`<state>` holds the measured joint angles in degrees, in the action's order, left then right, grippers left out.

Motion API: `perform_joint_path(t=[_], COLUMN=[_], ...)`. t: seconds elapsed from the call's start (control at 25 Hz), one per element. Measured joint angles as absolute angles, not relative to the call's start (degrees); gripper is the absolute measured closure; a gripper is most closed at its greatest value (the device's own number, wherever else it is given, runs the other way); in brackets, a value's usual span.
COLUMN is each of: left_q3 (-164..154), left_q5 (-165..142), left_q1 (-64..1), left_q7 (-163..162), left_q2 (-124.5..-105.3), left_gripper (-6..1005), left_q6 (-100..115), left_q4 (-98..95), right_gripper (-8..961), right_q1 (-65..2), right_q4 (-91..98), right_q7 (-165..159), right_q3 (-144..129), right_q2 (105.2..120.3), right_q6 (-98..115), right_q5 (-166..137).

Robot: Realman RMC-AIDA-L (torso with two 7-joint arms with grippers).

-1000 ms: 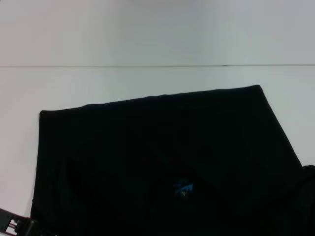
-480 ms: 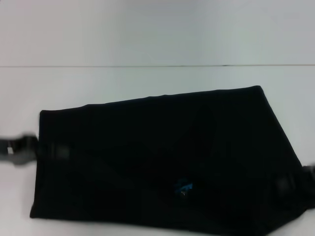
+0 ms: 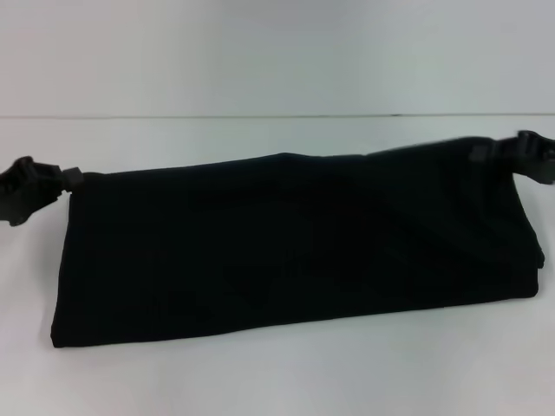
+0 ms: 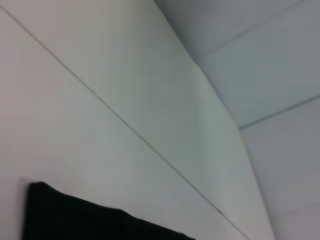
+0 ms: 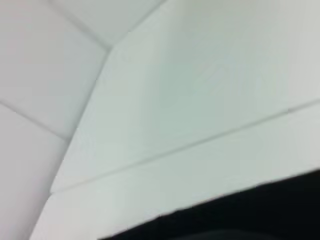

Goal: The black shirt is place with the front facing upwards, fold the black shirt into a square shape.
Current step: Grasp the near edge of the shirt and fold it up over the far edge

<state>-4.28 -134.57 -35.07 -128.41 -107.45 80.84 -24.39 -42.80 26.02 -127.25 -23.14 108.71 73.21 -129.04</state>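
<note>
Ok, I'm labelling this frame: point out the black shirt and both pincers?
black shirt [image 3: 286, 243]: head view, middle of the folded cloth.
left pincer [image 3: 65, 179]: head view, tip at the shirt's far left corner.
right pincer [image 3: 486, 150]: head view, tip at the shirt's far right corner.

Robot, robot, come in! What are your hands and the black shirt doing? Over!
Left gripper at shirt's far left corner, right gripper at far right corner. Black shirt doubled into a wide band on table. Nothing blocking.
</note>
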Motion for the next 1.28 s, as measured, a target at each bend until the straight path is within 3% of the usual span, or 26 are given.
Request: perform_joint_path(t=[0.24, 0.84, 1.04, 1.12, 1.28], left_q3=[-4.1, -4.5, -4.6, -4.4, -4.2], left_q5=[-132.1, -129.6, -128.7, -128.4, -125.7], left_q1=[-35.6, -40.3, -40.3, -40.3, -40.0], left_q7=[-124.9, -117.1, -116.2, -115.1, -112.4], left_q2=[-110.32, -115.30, -116.54, -116.89, -117.88], left_gripper=[996, 996, 995, 931, 843], left_q6=[73.1, 60.1, 55.2, 54.2, 51.9], left_q4=[-24.1, -23.6, -23.4, -23.3, -23.1], right_gripper=[883, 873, 870, 869, 726], right_q1=[-44.5, -48.9, -48.7, -48.1, -46.4], right_q4=[25.8, 24.9, 22.2, 21.3, 20.8], right_q7=[-121.8, -116.5, -108.4, -104.7, -102.9], right_q3=[-23.4, -25.9, -25.8, -25.7, -25.6], right_q2=[113.19, 119.21, 119.76, 119.77, 119.66], right_q6=[62.7, 42.4, 39.4, 39.0, 38.3], right_q5=[-127.6, -127.3, -123.5, -120.2, -113.8])
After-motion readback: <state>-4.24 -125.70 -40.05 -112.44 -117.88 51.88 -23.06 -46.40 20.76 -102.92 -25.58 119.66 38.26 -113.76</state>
